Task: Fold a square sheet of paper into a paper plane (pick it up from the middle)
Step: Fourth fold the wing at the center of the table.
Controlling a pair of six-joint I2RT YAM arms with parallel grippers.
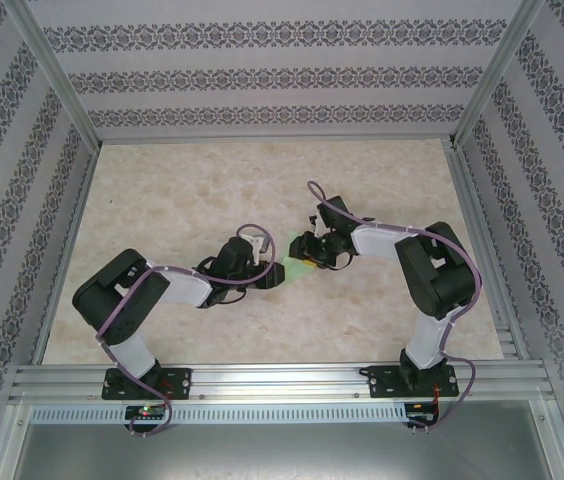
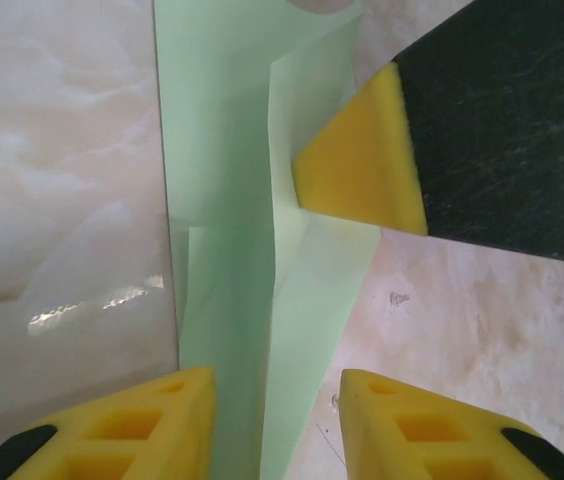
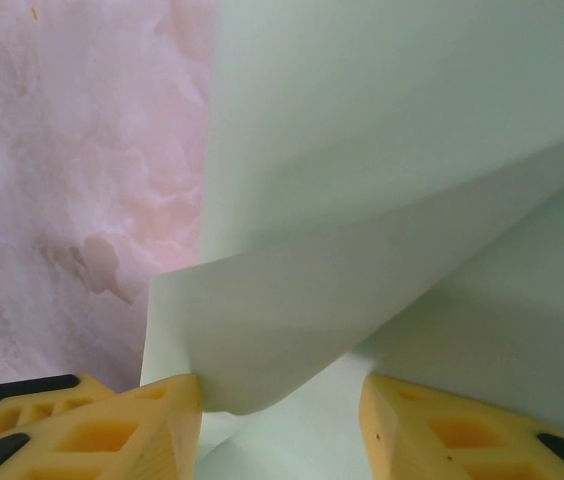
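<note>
Paper (image 1: 294, 267) mid-table, marble-look table (image 1: 182, 190). From top cam just small green patch squeezed between left gripper (image 1: 268, 274) and right gripper (image 1: 308, 254), folds unreadable there. Left wrist cam way better: paper is long strip with centre crease and layered flaps. Left gripper spread, strip running through gap, not squeezed. Same cam catches right gripper's yellow pad (image 2: 357, 165) touching fold edge. Right wrist cam: jaws apart too, curled-up flap (image 3: 282, 320) between them.
</note>
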